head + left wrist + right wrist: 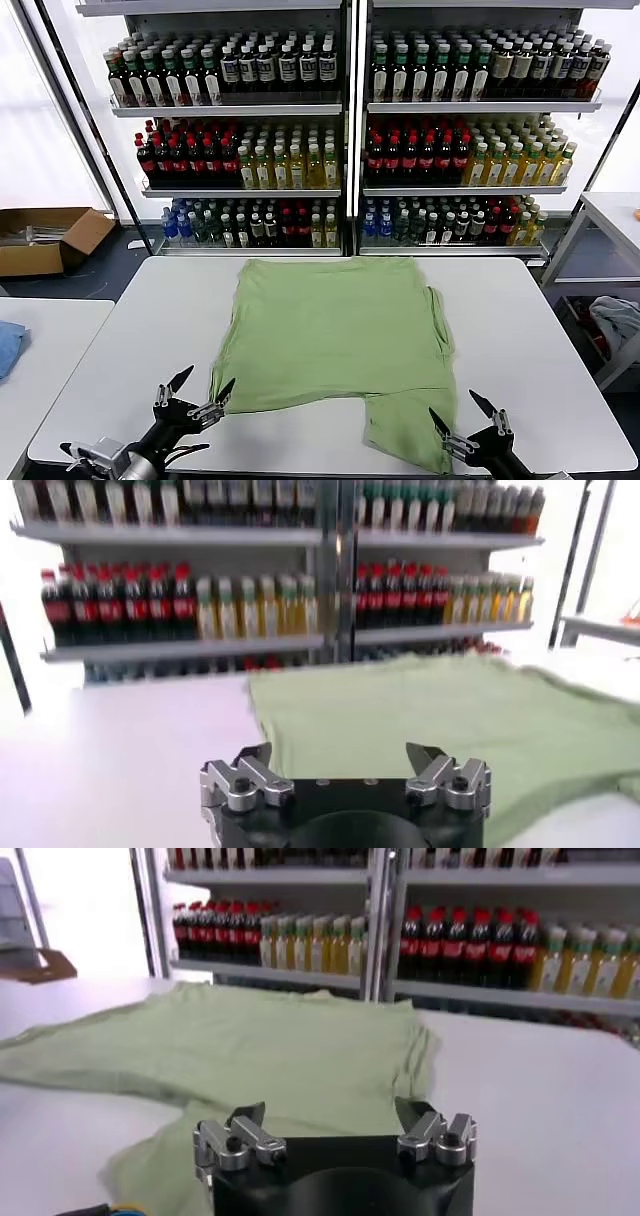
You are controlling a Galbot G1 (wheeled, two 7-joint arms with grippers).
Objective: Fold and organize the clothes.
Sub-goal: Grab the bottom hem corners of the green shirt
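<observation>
– Where are we?

– I'd say at the start: the shirt (335,345) lies spread on the bench (540,330), partly folded. My left claw (193,393) and right claw (468,421) hover at its near edge, both spread apart, holding nothing.

– Next?

– Probably grip the near hem. Only the head view shows the shirt's whole outline.

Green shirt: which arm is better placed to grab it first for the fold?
Probably the right. The right gripper, open, hovers at the green shirt flap hanging toward the near table edge. The left gripper, also open, sits just off the shirt's near left corner, over bare tabletop.
</observation>
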